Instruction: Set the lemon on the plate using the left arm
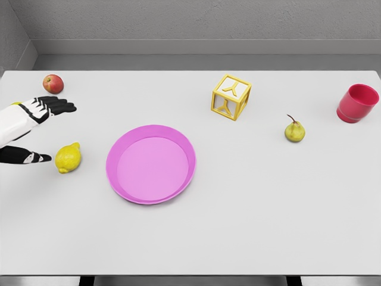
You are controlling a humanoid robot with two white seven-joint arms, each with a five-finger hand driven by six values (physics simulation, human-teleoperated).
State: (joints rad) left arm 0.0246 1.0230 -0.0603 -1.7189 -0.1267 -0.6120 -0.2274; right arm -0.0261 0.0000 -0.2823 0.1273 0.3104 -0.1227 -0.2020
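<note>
Lemon (68,158) lies on white table (268,208), left of frame, just left of pink plate (151,164), not touching it.
Head view: left hand (37,128) at left edge, fingers spread, thumb beside the lemon, nothing grasped. Apple (53,83) upper left; yellow letter block (230,96), pear (294,130), red cup (357,103) to the right.
</note>
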